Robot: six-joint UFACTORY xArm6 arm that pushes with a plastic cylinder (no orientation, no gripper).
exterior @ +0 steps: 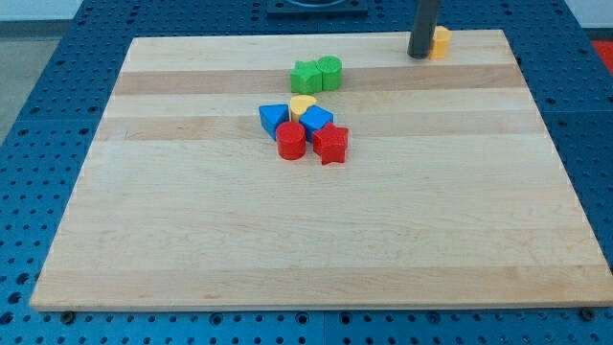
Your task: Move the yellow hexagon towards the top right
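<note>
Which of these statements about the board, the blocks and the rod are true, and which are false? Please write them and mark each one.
1. My tip is just left of the yellow hexagon. True.
2. The yellow hexagon lies near the view's bottom left corner. False: it is near the top right edge of the wooden board.
3. Two green blocks sit side by side. True.
4. The red cylinder stands alone, far from other blocks. False: it is in the cluster beside the red star.

no readable text or labels, it seems.
</note>
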